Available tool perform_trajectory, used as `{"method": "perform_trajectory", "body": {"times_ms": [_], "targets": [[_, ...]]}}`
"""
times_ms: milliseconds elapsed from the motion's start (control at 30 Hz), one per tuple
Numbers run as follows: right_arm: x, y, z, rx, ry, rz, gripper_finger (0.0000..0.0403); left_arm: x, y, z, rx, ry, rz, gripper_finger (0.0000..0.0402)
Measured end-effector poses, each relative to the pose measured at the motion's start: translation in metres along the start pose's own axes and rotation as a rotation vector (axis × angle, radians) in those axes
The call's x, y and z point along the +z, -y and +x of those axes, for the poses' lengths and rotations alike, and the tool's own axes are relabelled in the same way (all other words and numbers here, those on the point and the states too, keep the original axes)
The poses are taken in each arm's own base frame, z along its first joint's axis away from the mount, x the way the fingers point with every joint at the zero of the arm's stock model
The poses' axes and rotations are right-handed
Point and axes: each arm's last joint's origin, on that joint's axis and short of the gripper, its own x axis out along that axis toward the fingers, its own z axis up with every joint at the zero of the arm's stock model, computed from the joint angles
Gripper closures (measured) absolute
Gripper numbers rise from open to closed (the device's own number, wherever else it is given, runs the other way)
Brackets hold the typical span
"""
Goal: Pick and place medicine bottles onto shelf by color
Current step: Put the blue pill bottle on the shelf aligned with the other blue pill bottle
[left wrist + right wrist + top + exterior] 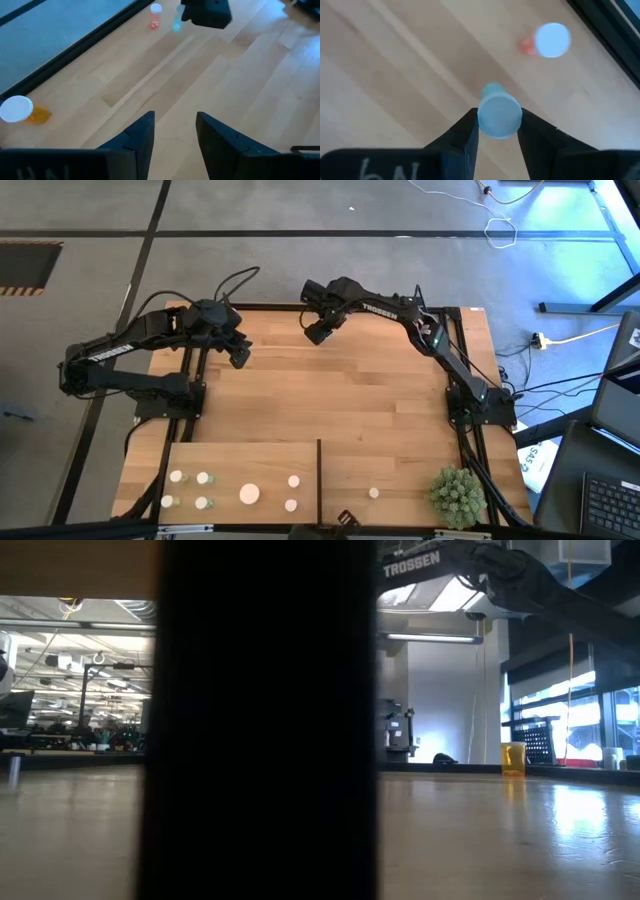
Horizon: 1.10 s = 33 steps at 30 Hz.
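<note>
On the planked desk [350, 400], the right pincer [496, 131] at the frame's upper middle stands narrowly parted around an upright greenish bottle [496, 112], cap between its fingers; whether they touch I cannot tell. A red bottle [547, 41] stands just beyond. The left pincer [175, 134], empty and slightly parted, is farther off. The shelf [240, 455] lies along the bottom edge.

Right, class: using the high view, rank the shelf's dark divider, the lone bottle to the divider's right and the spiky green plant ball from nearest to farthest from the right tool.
1. Dark divider: almost straight down the picture from the right tool.
2. Lone bottle: just right of the divider.
3. Plant ball: farther right again, clearly the farthest.
</note>
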Motion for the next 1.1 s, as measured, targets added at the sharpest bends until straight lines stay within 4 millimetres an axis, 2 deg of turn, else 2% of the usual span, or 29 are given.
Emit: {"method": "perform_trajectory", "body": {"times_ms": [267, 600, 833, 1100], "targets": [[-0.012, -0.027, -0.017, 0.036, 0.019, -0.067, 0.0281, 0.0, 0.0, 0.0, 0.001, 0.005, 0.052, 0.0263], [-0.028, -0.055, -0.069, 0.149, 0.141, -0.172, 0.0281, 0.001, 0.003, 0.007, -0.036, -0.019, 0.32, 0.0263], [-0.04, -0.077, -0.112, 0.236, 0.307, -0.262, 0.0281, -0.001, 0.015, 0.029, -0.287, 0.113, 0.41, 0.0263], [-0.051, -0.094, -0.138, 0.296, 0.422, -0.318, 0.0281, 0.001, 0.019, 0.044, -0.315, 0.252, 0.422, 0.0263]]}}
